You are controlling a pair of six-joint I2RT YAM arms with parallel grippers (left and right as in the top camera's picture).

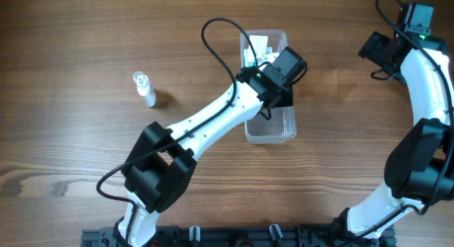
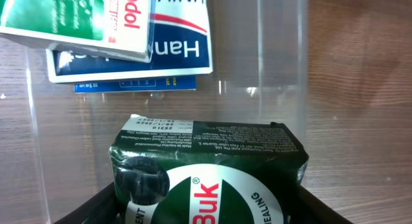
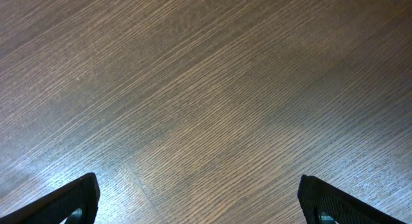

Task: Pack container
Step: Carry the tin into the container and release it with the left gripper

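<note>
The clear tub (image 1: 272, 130) sits on the wooden table (image 1: 71, 34), near the middle and a bit toward the far side. The left arm reaches over the tub from the near side, and the left gripper (image 2: 203, 208) is above it.

The left gripper is about half open and has a green box (image 2: 206, 150) between its two fingers (image 2: 90, 208). The fingers press on the two sides of the box, so it looks held. The box has a round white label with red letters on top. The box is not touching the bottom of the tub.

Two more boxes lie flat in the far end of the tub. One is blue and white (image 2: 170, 56). A green and white box (image 2: 64, 21) lies partly on top of it.

A little clear bottle (image 1: 144, 89) lies on the table, well to the left of the tub.

The right gripper (image 3: 198, 192) is far off to the right of the tub, over bare wood. Its fingers are spread wide apart and hold nothing.
</note>
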